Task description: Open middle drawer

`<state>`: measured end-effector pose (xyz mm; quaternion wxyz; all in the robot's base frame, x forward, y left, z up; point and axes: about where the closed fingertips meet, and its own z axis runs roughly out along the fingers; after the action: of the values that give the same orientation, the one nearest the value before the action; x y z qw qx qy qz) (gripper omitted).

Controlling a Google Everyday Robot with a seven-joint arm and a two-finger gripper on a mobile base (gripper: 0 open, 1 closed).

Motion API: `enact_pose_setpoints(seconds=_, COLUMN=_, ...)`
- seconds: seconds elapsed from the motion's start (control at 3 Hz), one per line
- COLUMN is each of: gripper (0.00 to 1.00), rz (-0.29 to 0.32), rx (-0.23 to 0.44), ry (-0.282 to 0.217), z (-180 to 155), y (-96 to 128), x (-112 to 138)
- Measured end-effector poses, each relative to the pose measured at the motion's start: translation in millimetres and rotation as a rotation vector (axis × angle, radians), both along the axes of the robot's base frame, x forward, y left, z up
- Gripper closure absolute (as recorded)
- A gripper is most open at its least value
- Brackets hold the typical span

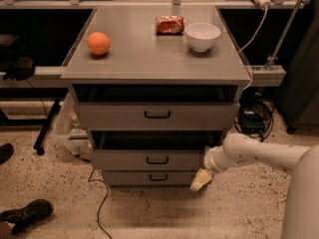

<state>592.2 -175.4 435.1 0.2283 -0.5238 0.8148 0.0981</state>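
1. The gray middle drawer (124, 160), with a flat rectangular front, is sitting second from the top in a stack of three similar fronts.
2. A small black bar handle (157, 160) is lying level at the centre of its front.
3. The drawer is standing a little way out, with a dark strip of its inside showing above the front's top edge.
4. The cream-tipped gripper (201, 179) is hanging just beside the front's lower right corner, lower than the handle and well apart from it.

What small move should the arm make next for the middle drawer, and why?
Probably draw the gripper back, clear of the cabinet. The middle drawer already stands pulled out, its interior showing above its front, and the gripper hangs beside its lower right corner, off the handle.
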Motion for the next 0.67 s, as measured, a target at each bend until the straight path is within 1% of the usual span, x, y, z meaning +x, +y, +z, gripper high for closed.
enact_pose_setpoints(seconds=0.33, gripper=0.00, rz=0.016, rx=-0.025, ry=0.056, z=-10.5, y=-9.4, x=-12.4)
enact_pose_setpoints(seconds=0.67, gripper=0.19, rz=0.017, rx=-0.025, ry=0.056, z=-7.0, y=-9.4, x=-12.3)
